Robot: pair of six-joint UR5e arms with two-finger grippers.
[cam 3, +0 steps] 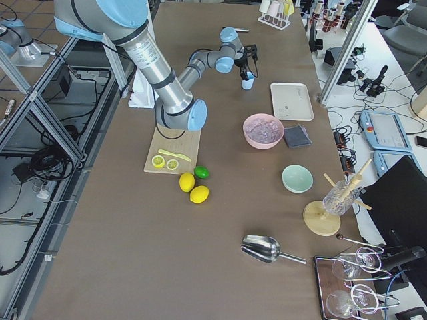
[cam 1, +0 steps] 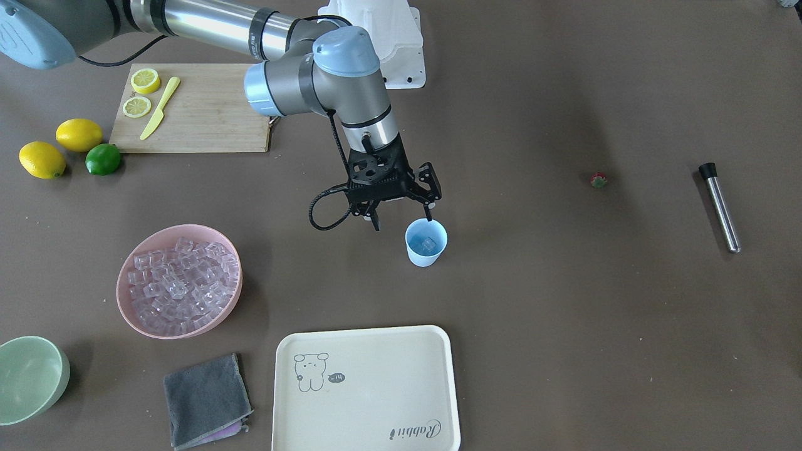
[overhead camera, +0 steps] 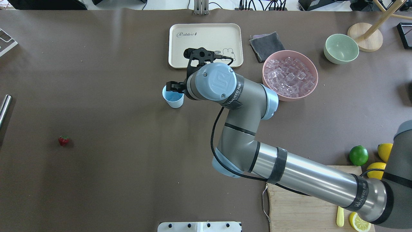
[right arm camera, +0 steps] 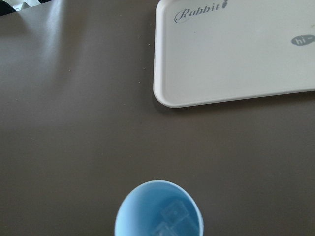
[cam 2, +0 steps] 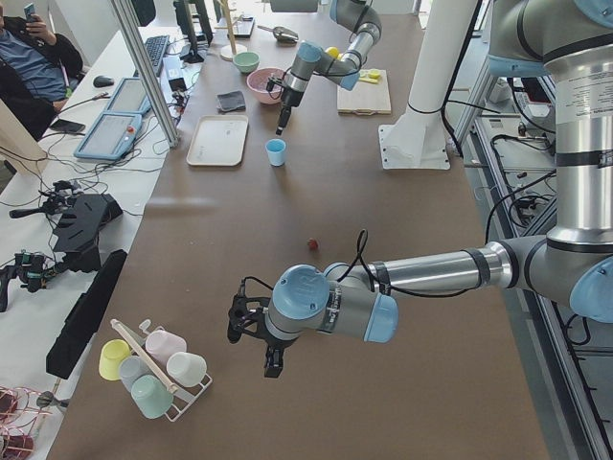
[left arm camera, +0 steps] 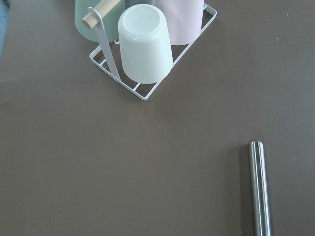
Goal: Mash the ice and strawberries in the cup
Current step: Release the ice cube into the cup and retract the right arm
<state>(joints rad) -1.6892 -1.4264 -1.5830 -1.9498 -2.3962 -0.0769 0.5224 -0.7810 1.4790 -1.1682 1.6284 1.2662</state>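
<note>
The light-blue cup (cam 1: 425,257) stands upright mid-table, with clear ice cubes (cam 1: 428,243) inside; the right wrist view shows them in it too (right arm camera: 172,219). My right gripper (cam 1: 402,222) hangs just above the cup's rim, open and empty. Many more ice cubes (cam 1: 178,279) fill a pink bowl (cam 1: 128,307). The strawberry (cam 1: 599,180) lies alone on the table, far from the cup. My left gripper (cam 2: 254,331) shows only in the exterior left view, above the table near a cup rack; I cannot tell if it is open or shut.
A cream tray (cam 1: 366,388), grey cloth (cam 1: 207,398) and pale green bowl (cam 1: 31,376) sit near the front. A cutting board (cam 1: 207,119) holds lemon slices and a knife, with lemons and a lime beside it. A metal rod (cam 1: 720,207) lies beyond the strawberry. A cup rack (left arm camera: 147,49) is below the left wrist.
</note>
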